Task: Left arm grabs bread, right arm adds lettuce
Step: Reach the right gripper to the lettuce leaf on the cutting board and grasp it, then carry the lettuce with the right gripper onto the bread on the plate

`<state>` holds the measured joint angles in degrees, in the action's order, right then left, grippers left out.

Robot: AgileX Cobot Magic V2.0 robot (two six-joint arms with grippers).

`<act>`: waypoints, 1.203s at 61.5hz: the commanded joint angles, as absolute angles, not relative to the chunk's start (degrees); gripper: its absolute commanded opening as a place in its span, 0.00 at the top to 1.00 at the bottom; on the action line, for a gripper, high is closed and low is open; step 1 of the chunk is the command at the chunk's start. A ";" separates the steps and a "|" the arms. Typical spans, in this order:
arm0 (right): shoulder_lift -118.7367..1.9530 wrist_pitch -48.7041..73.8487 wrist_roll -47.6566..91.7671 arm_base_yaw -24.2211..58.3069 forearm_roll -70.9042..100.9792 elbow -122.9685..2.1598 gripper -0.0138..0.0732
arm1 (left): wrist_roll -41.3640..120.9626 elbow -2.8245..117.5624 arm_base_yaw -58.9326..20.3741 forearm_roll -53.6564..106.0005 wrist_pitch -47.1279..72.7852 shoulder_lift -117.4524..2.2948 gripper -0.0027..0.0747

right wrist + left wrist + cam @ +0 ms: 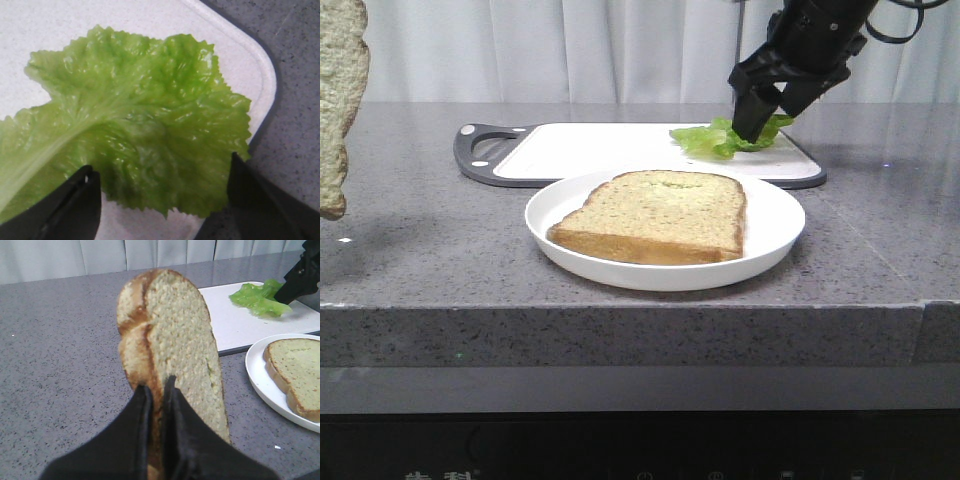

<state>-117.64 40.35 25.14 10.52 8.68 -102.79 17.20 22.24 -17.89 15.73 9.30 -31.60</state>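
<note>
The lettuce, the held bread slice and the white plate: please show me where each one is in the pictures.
lettuce (145, 135), right wrist view: middle of the leaf, near its pale rib.
held bread slice (180, 350), left wrist view: the pale speckled face.
white plate (775, 235), front view: bare rim beside the flat slice.
</note>
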 commanded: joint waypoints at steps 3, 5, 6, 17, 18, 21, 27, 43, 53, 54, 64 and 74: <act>-114.56 38.36 25.91 10.53 9.44 -105.00 0.42 | 17.18 23.94 -17.77 16.04 4.05 -31.50 0.99; -114.56 38.42 25.91 10.53 9.44 -105.00 0.48 | 17.18 23.94 -17.77 16.04 4.05 -31.50 0.99; -114.50 38.51 25.91 10.53 9.44 -105.00 0.50 | 17.18 23.94 -17.77 16.04 4.05 -31.50 0.99; -113.94 40.22 25.91 10.53 9.44 -105.00 0.81 | 17.18 23.94 -17.77 16.04 4.05 -31.50 0.99; -113.87 40.34 25.91 10.53 9.44 -105.00 0.84 | 17.18 23.94 -17.77 16.04 4.05 -31.50 0.99; -113.75 40.54 25.91 10.53 9.44 -105.00 0.89 | 17.18 23.94 -17.77 16.04 4.05 -31.50 0.99; -113.18 40.86 25.91 10.53 9.44 -105.00 0.92 | 17.18 23.94 -17.77 16.04 4.05 -31.50 0.99; -107.74 43.17 25.91 10.53 9.98 -104.80 0.92 | 17.18 23.94 -17.77 16.04 4.05 -31.50 0.99; -101.69 42.68 26.64 10.76 12.29 -100.08 0.92 | 17.18 23.94 -17.77 16.04 4.05 -31.50 0.99; -100.60 42.18 26.87 10.82 12.71 -98.79 0.92 | 17.18 23.94 -17.77 16.04 4.05 -31.50 0.99; -91.32 36.47 29.87 12.25 16.91 -86.08 0.92 | 17.18 23.94 -17.77 16.04 4.05 -31.50 0.99; -82.90 31.06 30.28 15.79 18.69 -73.83 0.92 | 17.18 23.94 -17.77 16.04 4.05 -31.50 0.99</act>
